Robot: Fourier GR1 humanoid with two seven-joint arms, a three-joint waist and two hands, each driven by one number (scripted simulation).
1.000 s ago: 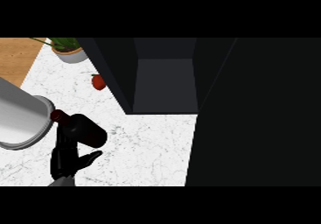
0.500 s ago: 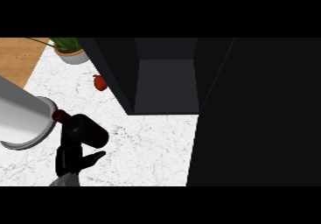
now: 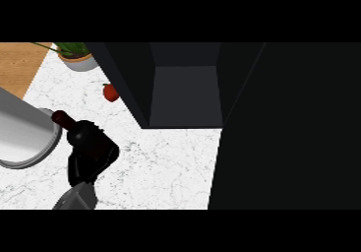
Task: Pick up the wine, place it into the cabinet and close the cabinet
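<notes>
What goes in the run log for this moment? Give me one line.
left hand: shut on wine | right hand: not in view | cabinet: open | wine: left of cabinet, not yet in

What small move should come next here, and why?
Probably carry the wine bottle up and rightward toward the open cabinet. The left hand is already curled round the bottle, whose dark red neck sticks out above it, while the cabinet's grey interior stands open and bare to the right.
</notes>
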